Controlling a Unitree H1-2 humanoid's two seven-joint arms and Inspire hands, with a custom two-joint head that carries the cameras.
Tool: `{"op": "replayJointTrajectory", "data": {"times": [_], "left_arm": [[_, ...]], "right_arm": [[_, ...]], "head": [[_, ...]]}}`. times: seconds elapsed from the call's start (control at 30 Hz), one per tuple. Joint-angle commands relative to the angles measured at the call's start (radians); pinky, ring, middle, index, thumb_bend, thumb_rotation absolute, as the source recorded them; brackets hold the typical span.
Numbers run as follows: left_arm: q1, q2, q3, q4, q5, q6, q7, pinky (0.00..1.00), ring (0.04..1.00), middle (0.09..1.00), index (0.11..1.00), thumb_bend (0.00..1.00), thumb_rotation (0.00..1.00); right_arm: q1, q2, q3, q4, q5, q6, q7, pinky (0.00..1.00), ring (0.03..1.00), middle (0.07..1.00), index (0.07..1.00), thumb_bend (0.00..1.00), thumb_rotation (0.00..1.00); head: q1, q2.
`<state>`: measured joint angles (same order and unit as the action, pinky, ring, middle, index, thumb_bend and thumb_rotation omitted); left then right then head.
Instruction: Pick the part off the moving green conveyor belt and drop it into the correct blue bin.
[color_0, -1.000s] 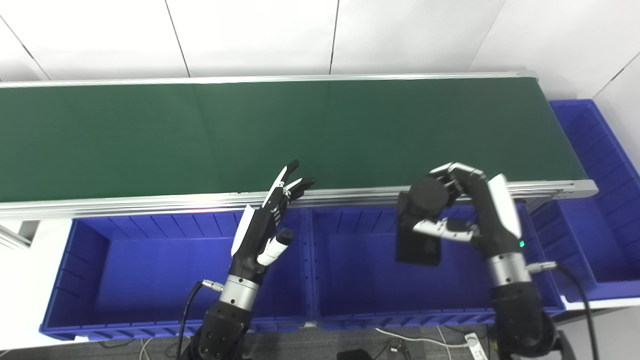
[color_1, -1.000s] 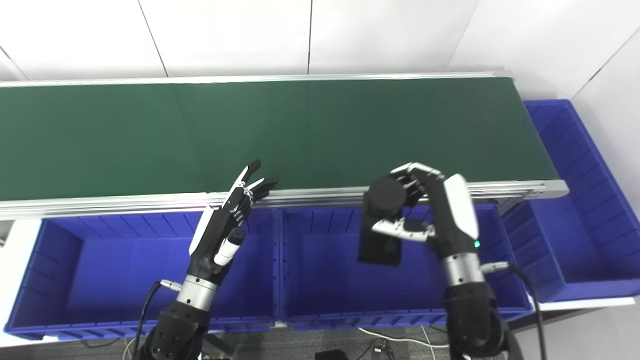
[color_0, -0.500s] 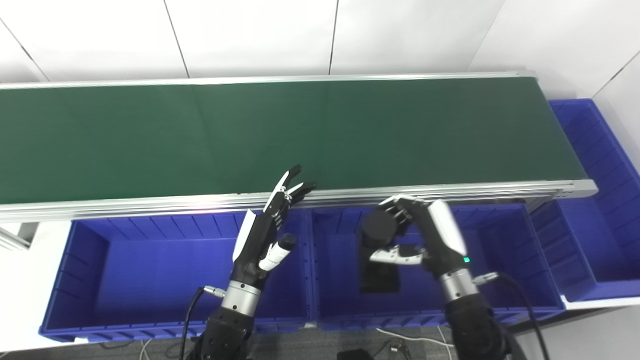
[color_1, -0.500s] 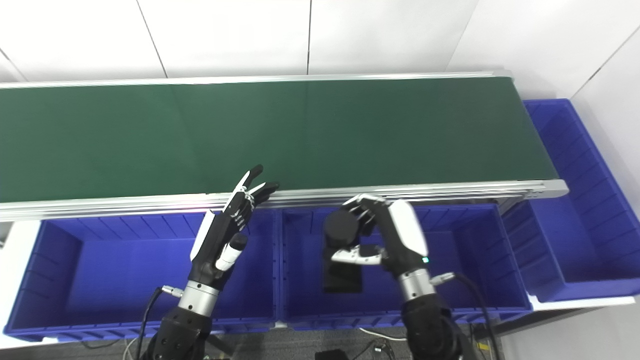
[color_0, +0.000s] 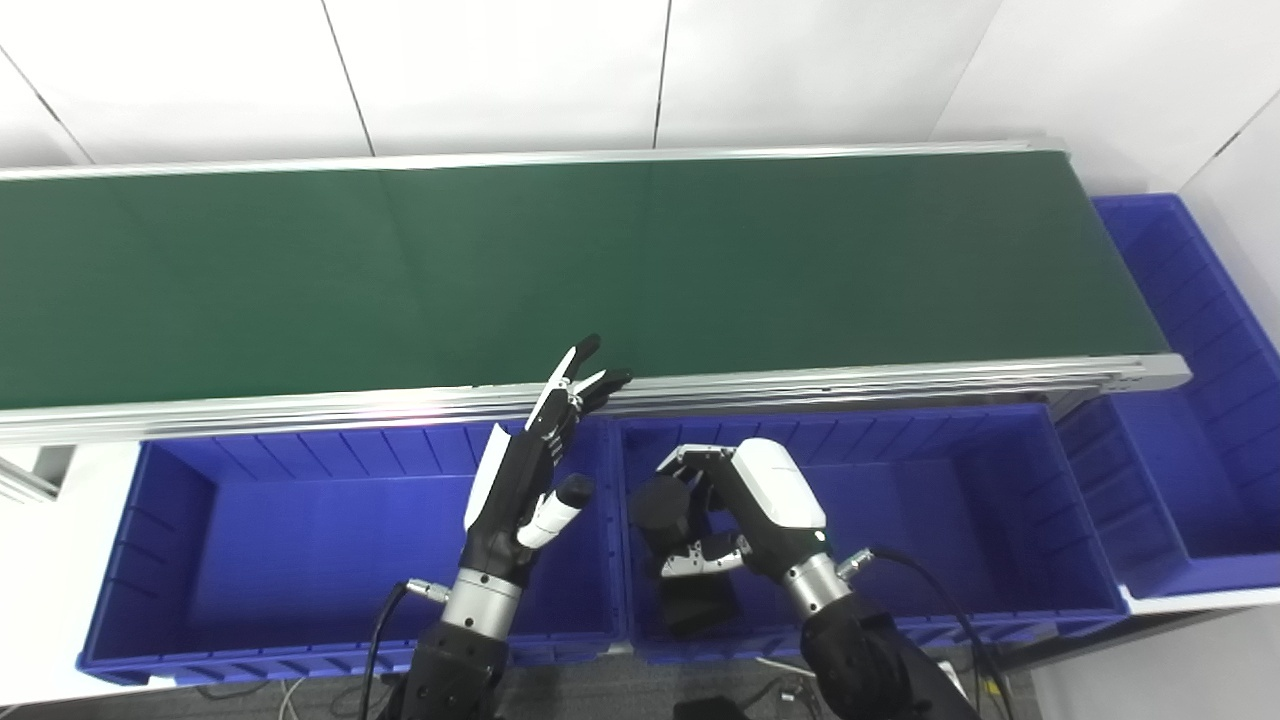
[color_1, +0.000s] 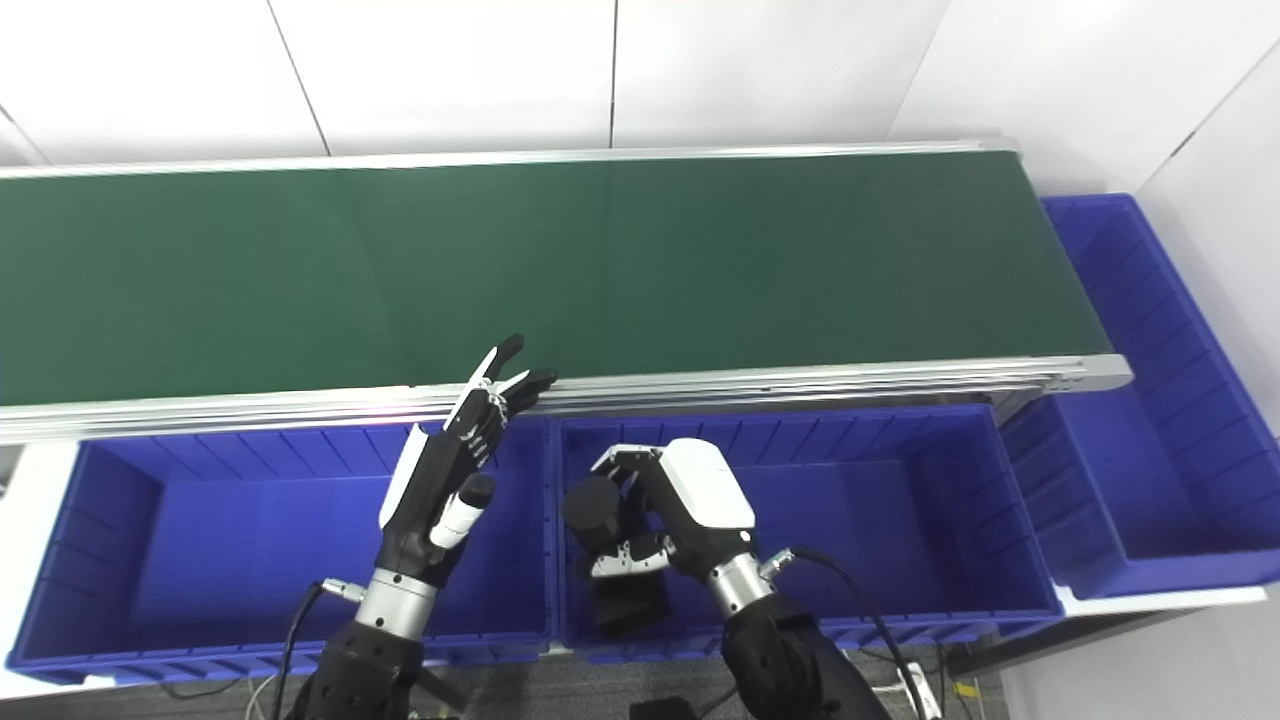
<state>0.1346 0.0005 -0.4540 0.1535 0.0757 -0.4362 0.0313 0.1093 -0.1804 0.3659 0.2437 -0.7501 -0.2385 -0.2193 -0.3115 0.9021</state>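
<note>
My right hand (color_0: 735, 510) is shut on a black part (color_0: 672, 540), a round knob on a flat rectangular base. It holds the part low over the left end of the middle blue bin (color_0: 950, 520), close to the bin's front wall. My left hand (color_0: 530, 470) is open with its fingers spread and pointing up toward the belt's near rail, above the right end of the left blue bin (color_0: 300, 530). The green conveyor belt (color_0: 600, 260) carries nothing in view.
A third blue bin (color_0: 1200, 400) stands past the belt's right end. An aluminium rail (color_0: 900, 380) borders the belt's near side, above the bins. White wall panels lie behind the belt. Cables hang under the bins at the bottom edge.
My right hand has carried the black part left and down, from the bin's middle near the rail to low over its left end. The left hand has barely moved.
</note>
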Motion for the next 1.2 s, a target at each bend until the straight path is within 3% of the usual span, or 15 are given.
{"op": "replayJointTrajectory", "data": {"times": [0.0,0.27,0.77,0.93,0.97,1.03,1.17], "left_arm": [[-0.006,-0.011,-0.002,-0.037,0.008,-0.034,-0.002,0.87,0.859,0.833,0.954,0.83,0.91],[-0.007,-0.004,-0.005,-0.026,0.004,-0.034,-0.004,0.87,0.865,0.834,0.953,0.83,0.91],[-0.005,0.006,-0.007,-0.005,-0.001,-0.034,-0.004,0.9,0.866,0.834,0.952,0.84,0.9],[-0.002,0.009,-0.009,-0.012,-0.007,-0.034,-0.012,0.92,0.873,0.835,0.955,0.83,0.9],[-0.003,0.009,-0.009,-0.01,-0.01,-0.034,-0.013,0.92,0.875,0.838,0.956,0.83,0.9],[-0.003,0.009,-0.009,-0.009,-0.007,-0.034,-0.011,0.92,0.875,0.84,0.956,0.83,0.9],[-0.001,0.008,-0.009,-0.014,-0.011,-0.034,-0.015,0.91,0.866,0.836,0.954,0.83,0.9]], "right_arm": [[-0.019,-0.002,0.019,0.025,-0.016,-0.056,-0.039,0.33,0.402,0.452,0.511,0.52,0.0],[-0.04,-0.007,0.046,0.068,-0.011,-0.066,-0.078,0.35,0.423,0.466,0.503,0.53,0.0],[-0.046,-0.008,0.04,0.086,0.003,-0.063,-0.101,0.33,0.403,0.454,0.514,0.52,0.0],[-0.045,-0.012,0.039,0.087,0.001,-0.082,-0.12,0.4,0.496,0.474,0.51,0.53,0.0],[-0.045,-0.015,0.041,0.085,0.001,-0.082,-0.114,0.45,0.551,0.567,0.502,0.52,0.09],[-0.044,-0.021,0.045,0.074,0.004,-0.073,-0.091,0.53,0.629,0.68,0.658,0.8,0.25],[-0.041,-0.028,0.048,0.057,0.009,-0.063,-0.068,0.59,0.699,0.764,0.734,0.89,0.3]], "head": [[0.001,-0.001],[0.009,-0.017],[0.012,-0.047],[0.012,-0.05],[0.013,-0.05],[0.013,-0.05],[0.013,-0.05]]}}
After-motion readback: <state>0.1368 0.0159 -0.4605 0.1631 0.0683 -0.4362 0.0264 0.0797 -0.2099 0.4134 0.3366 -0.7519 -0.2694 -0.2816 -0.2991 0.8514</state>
